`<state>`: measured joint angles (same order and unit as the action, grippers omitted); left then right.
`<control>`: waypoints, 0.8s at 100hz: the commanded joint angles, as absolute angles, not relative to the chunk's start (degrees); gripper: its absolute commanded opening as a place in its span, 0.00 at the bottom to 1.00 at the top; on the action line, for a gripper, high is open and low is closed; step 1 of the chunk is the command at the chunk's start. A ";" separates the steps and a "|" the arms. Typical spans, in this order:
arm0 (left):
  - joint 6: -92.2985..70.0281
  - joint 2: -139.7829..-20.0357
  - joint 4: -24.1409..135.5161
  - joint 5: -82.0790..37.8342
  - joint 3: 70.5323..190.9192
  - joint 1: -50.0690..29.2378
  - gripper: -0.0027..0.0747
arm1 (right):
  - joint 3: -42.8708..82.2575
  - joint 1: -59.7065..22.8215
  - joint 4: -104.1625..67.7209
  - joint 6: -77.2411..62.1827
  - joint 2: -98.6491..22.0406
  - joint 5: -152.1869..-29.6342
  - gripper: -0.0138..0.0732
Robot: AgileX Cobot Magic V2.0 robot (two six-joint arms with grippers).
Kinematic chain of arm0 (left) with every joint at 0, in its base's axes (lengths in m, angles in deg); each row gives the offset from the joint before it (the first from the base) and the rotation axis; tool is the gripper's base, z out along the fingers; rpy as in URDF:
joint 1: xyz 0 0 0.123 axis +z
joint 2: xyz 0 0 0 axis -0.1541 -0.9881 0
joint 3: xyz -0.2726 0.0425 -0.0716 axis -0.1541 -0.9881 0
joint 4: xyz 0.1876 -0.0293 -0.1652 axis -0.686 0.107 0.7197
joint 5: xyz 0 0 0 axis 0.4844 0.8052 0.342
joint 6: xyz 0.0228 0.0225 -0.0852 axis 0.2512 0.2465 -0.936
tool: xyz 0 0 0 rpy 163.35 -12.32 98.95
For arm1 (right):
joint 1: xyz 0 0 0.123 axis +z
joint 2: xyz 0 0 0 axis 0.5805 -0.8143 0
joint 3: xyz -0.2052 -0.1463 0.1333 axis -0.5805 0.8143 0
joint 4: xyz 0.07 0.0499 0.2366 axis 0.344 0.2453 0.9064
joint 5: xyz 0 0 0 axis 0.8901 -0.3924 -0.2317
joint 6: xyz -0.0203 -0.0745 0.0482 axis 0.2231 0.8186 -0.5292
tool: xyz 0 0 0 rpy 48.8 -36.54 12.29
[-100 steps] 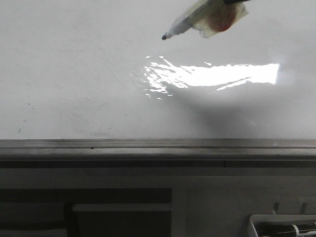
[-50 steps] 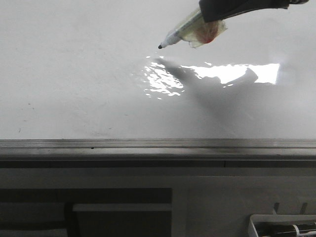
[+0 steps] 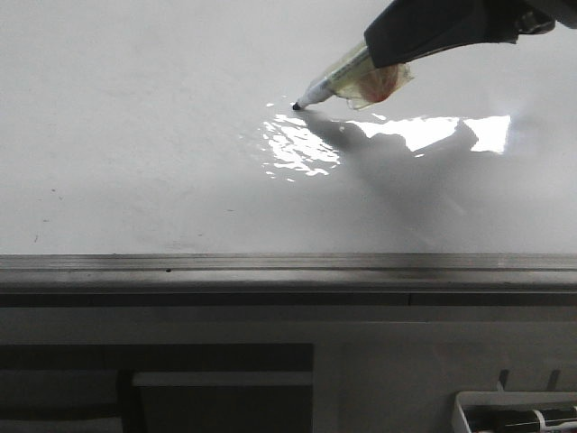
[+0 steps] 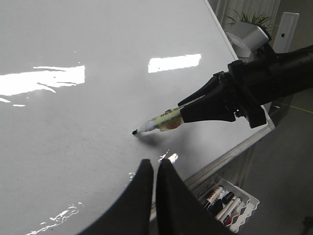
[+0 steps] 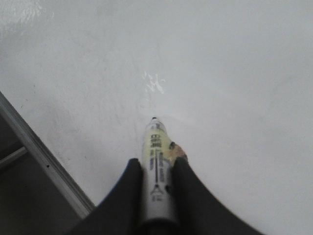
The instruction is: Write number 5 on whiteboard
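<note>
The whiteboard (image 3: 144, 135) fills most of the scene, glossy and bare apart from a few tiny specks and a patch of glare; its grey rail (image 3: 288, 263) runs along the near edge. No stroke of the number 5 can be seen on it, so the writing looks to be at its very start. The right gripper (image 5: 155, 188) is clamped around a marker (image 5: 155, 147), tip pointed down at the board near the glare. The tip (image 3: 297, 106) seems to meet its own shadow, so it is probably touching, though the shine makes that hard to confirm. The left gripper (image 4: 151, 171) hangs apart with its fingers pressed together, holding nothing. A tray of spare markers (image 4: 226, 200) sits below the rail. Next comes the first stroke, which needs steady light pressure so that the line stays unbroken.
</note>
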<state>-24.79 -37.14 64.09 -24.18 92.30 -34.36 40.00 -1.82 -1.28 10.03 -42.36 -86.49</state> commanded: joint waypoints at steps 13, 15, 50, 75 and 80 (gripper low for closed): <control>-25.35 -37.93 64.87 -27.65 93.87 -34.73 0.01 | 38.31 -2.55 -1.37 10.20 -42.35 -90.57 0.11; -25.35 -37.93 64.87 -27.65 93.87 -34.73 0.01 | 38.31 -2.55 -1.37 10.20 -42.35 -90.84 0.11; -25.35 -37.93 64.87 -27.40 93.87 -34.73 0.01 | 38.31 -3.74 -2.49 10.20 -42.15 -91.16 0.11; -25.35 -37.93 64.87 -26.56 93.87 -34.73 0.01 | 38.31 -8.21 -2.49 10.20 -40.25 -95.90 0.11; -25.35 -37.93 64.87 -26.56 93.87 -34.73 0.01 | 38.31 -8.72 -2.67 10.16 -39.65 -97.20 0.11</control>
